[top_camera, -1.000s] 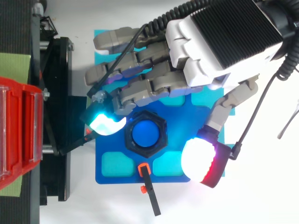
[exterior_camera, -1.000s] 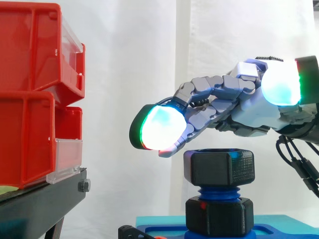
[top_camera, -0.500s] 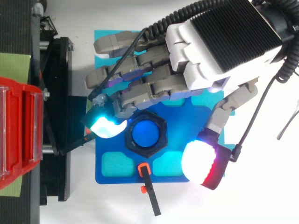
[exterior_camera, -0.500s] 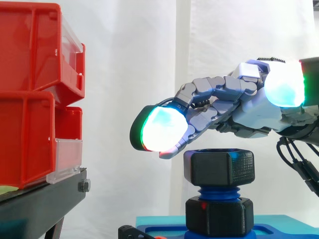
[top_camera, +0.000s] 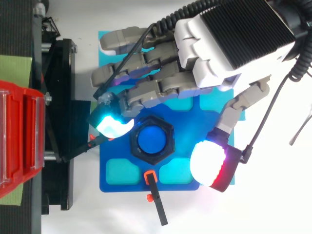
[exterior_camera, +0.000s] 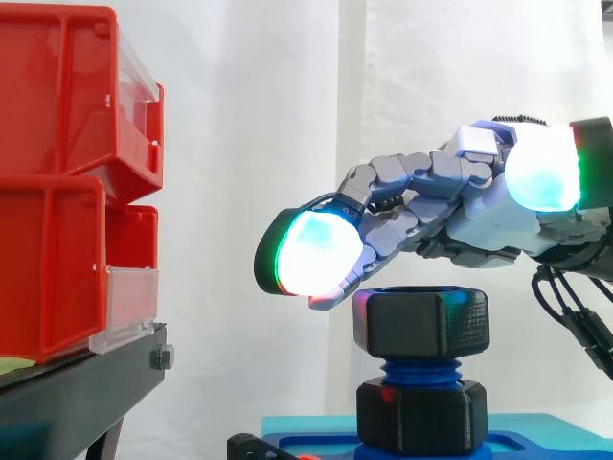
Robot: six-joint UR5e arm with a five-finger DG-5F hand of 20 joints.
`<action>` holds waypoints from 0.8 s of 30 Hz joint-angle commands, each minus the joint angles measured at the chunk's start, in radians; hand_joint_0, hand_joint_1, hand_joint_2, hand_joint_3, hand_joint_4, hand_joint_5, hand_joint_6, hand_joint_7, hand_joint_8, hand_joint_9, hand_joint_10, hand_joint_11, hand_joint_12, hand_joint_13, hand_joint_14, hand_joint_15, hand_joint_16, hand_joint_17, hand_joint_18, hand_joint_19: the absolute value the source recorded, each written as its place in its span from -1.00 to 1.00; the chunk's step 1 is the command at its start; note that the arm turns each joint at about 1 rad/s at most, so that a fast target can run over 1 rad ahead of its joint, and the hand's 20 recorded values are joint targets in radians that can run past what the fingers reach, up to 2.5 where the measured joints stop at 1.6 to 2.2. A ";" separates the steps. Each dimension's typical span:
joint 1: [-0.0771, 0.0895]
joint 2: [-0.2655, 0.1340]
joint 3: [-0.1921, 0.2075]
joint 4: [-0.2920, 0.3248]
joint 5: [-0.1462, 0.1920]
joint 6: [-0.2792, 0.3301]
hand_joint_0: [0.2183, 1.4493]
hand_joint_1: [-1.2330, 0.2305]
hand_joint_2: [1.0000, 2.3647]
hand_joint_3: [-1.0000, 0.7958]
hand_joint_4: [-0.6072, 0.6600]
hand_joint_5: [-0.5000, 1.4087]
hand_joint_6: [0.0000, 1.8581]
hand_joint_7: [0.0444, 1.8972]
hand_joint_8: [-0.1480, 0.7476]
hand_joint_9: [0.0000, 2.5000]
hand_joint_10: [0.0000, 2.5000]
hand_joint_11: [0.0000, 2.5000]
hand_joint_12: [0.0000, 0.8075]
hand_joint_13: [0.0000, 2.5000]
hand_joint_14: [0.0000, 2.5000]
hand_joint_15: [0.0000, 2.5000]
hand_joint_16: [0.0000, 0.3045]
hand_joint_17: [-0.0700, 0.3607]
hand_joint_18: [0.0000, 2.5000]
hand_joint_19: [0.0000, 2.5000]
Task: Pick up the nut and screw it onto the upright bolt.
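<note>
The black hexagonal nut sits on top of the upright blue bolt, with a second black hex piece below it on the blue base. From above, the nut's ring surrounds the bolt's blue top. My hand hovers just above the nut with its fingers relaxed and spread, holding nothing. One glowing fingertip hangs to the left of the nut's upper edge. The thumb pad stands apart on the nut's other side.
Red bins are stacked on a black stand at the left. A black clamp with an orange tip lies at the near edge of the blue base. White curtain behind.
The hand has shifted slightly over the nut, and its fingers have stretched out a little. The nut and bolt have not moved.
</note>
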 commanded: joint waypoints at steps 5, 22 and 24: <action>0.000 0.000 0.000 -0.009 -0.001 0.000 -0.65 0.43 -1.00 -0.44 0.36 -0.62 -0.46 -0.01 -0.07 -0.59 -1.00 -1.00 -0.16 -0.77 -1.00 -1.00 -0.75 -0.28 -1.00 -1.00; 0.003 0.000 -0.032 0.018 0.001 0.006 -0.65 0.42 -1.00 -0.44 0.30 -0.58 -0.46 0.37 -0.04 -0.55 -1.00 -1.00 -0.16 -0.72 -1.00 -1.00 -0.76 -0.30 -1.00 -1.00; 0.003 0.000 -0.032 0.026 -0.001 0.006 -0.64 0.41 -1.00 -0.44 0.29 -0.57 -0.46 0.45 -0.03 -0.54 -1.00 -1.00 -0.17 -0.72 -1.00 -1.00 -0.76 -0.30 -1.00 -1.00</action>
